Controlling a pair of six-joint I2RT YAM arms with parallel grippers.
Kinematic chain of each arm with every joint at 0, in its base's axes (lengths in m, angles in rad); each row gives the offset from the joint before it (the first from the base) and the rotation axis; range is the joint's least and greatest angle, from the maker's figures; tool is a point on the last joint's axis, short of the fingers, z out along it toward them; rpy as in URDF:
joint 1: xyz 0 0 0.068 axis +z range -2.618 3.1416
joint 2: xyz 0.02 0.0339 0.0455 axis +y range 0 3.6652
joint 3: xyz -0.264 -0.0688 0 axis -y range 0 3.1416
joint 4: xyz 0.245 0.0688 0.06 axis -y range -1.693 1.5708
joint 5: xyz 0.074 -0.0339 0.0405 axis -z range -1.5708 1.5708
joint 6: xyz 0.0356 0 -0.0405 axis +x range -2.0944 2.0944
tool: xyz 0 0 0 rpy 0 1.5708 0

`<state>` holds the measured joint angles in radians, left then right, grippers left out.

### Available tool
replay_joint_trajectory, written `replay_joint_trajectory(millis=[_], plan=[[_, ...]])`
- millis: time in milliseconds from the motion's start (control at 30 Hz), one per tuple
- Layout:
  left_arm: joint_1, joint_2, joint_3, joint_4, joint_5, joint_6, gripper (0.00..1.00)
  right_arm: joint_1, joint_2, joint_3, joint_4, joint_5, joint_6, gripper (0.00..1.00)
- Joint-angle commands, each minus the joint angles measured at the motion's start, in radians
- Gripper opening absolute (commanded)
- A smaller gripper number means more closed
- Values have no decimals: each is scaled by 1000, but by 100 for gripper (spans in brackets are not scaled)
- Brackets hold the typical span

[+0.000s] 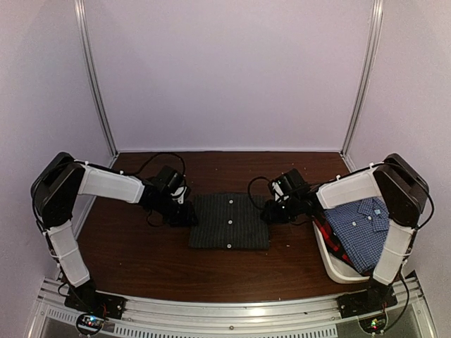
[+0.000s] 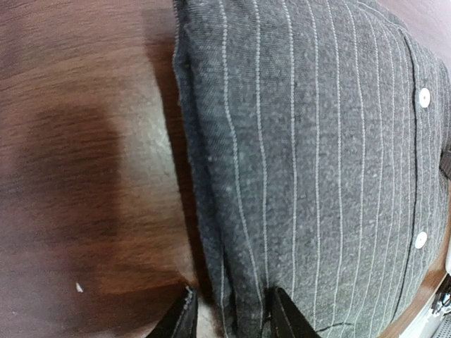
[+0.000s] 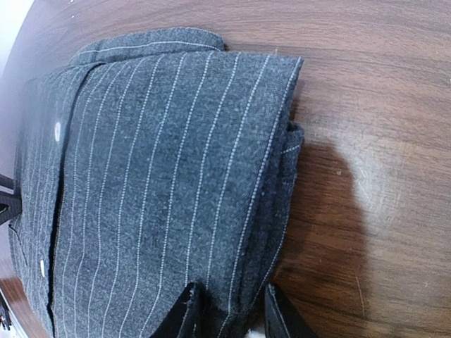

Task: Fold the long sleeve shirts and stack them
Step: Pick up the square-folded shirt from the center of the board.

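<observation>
The black pinstriped shirt point(image 1: 229, 222) lies folded into a flat rectangle on the table's middle, its white buttons facing up. My left gripper point(image 1: 189, 215) is at its left edge and my right gripper point(image 1: 270, 213) at its right edge. In the left wrist view the left gripper point(image 2: 232, 313) is part open at the shirt's point(image 2: 303, 162) folded edge. In the right wrist view the right gripper point(image 3: 229, 310) is part open at the opposite edge of the shirt point(image 3: 162, 183). The blue-white check shirt point(image 1: 359, 225) lies in the tub on top of the red-and-dark shirt point(image 1: 328, 238).
The white plastic tub point(image 1: 338, 271) stands at the right, near the right arm's base. The brown wooden table point(image 1: 141, 253) is enclosed by pale walls at the back and sides. Black cables trail behind both wrists.
</observation>
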<state>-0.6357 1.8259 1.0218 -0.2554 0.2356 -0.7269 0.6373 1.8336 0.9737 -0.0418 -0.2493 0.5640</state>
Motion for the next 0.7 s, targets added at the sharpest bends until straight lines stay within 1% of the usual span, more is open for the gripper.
replay_joint_trajectory(millis=[0,233,400,500,533,567,667], plan=[[2,30,39,27,17,4,37,-1,-52,-24,-28,20,-16,32],[1,54,39,29,36,-18,36,-1,-90,-38,-32,22,-14,32],[0,73,22,86,83,-43,32,-2,-104,-36,-34,21,-10,32],[-2,83,20,112,107,-63,28,0,-111,-35,-36,21,-9,32],[-3,85,19,124,114,-72,26,0,-112,-35,-36,20,-9,32],[-4,84,18,132,121,-80,21,1,-114,-35,-35,18,-9,32],[-5,75,14,166,154,-114,4,1,-115,-33,-39,15,-9,32]])
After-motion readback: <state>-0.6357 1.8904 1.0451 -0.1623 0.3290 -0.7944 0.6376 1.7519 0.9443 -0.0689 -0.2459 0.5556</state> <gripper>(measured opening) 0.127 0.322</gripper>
